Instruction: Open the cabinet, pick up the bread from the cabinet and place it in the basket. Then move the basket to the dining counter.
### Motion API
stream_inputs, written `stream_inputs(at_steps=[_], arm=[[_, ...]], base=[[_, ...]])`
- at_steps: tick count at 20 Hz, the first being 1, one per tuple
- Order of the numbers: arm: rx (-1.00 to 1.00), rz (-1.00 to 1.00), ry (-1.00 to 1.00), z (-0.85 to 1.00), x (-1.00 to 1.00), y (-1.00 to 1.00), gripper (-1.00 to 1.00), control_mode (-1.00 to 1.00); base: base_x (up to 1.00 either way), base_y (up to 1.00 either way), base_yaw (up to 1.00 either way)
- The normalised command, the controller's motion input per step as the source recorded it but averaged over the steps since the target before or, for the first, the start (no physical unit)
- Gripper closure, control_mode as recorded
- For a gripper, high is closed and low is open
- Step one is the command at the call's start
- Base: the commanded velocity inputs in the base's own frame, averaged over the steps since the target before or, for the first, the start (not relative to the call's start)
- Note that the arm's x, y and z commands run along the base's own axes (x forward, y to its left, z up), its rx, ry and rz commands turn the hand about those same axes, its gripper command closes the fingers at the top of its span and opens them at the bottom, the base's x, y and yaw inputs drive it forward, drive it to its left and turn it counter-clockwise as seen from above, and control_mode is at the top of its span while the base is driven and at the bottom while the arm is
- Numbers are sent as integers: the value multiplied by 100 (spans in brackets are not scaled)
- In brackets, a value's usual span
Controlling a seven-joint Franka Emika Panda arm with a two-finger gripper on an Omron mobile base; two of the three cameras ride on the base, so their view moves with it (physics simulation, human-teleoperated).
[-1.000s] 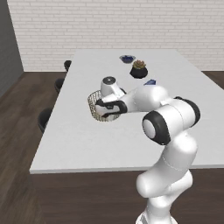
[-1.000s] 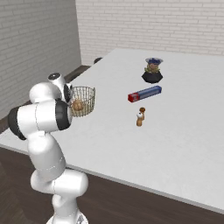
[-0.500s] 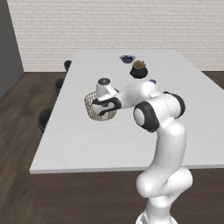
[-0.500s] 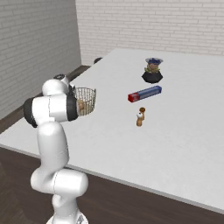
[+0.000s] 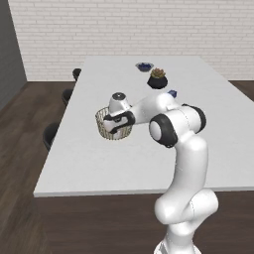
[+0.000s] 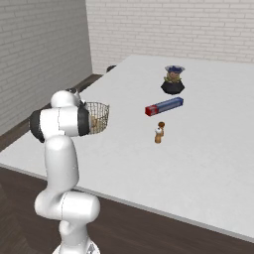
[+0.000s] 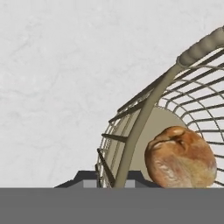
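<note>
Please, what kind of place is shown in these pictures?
Probably a kitchen or dining room. A long white dining counter has dark stools along one side, a white brick wall stands behind, and a wire basket holds bread.

Even, bright, diffuse light with no glare; the tabletop [image 5: 149, 149] shows only faint soft shadows. Base views look slightly soft; the hand view is sharp.

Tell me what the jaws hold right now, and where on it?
The basket, gripped at its wire rim on the near side; the bread sits inside it.
</note>
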Motion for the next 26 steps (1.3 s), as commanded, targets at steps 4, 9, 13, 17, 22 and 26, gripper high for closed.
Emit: stream_inputs(at_steps=[4, 9, 13, 17, 22, 26], arm=[[6, -1, 1, -44, 1, 0, 100, -100], [2, 0, 1, -16, -3, -2, -100, -100], [0, 0, 0, 2, 0, -1, -100, -100], [0, -3, 0, 29, -27, -1, -100, -100], [0, -3, -7, 47, -73, -8, -100, -100], [0, -7, -3, 48, -96, -47, -100, -100]], base=[[0, 0, 0], [0, 0, 0], [0, 0, 0], [0, 0, 0], [0, 0, 0], [0, 0, 0]])
